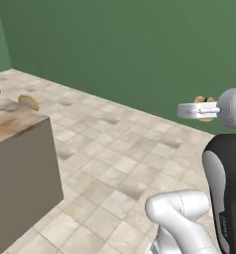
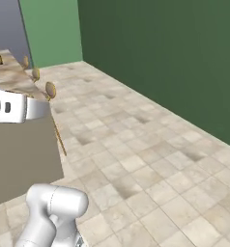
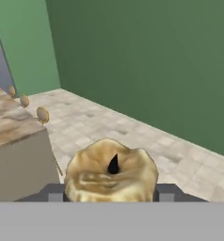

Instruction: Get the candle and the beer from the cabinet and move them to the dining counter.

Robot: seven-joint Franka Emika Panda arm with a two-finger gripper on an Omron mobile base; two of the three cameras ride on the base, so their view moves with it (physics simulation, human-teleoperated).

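No readable writing, brand or label on anything in frame. Hand view: candle point(image 3: 110, 176) sits dead centre at the bottom, squat golden-brown lump with a dark wick on top, wedged between the two dark fingertips point(image 3: 55, 193), which press on its left and right sides, so the gripper point(image 3: 110, 194) is clamped on the candle, jaws partly spread to its width. Left base view: gripper point(image 1: 205, 109) at the right edge, mid-height, held up well above the floor, with a bit of golden-brown candle point(image 1: 205, 101) poking out past the white hand. Right base view: white hand enters at the left edge, mid-height; can't make out the candle there. Dining counter point(image 1: 13, 121) fills the left side of the left base view, marbled beige-brown top over a plain grey-brown side panel; its near corner edge runs down the left-centre of the frame. In the hand view the same counter point(image 3: 10, 127) is at left, its corner just left of the candle. Round tan stool backs point(image 3: 42, 114) line the counter's far edge, thin legs visible in the right base view. Right of the counter: open tiled floor point(image 2: 150, 159), bare across to the dark green wall point(image 2: 165, 58); lighter green wall section in the upper left of the right base view. Small dark upright thing on the counter top at far upper left of the right base view, too small to identify.
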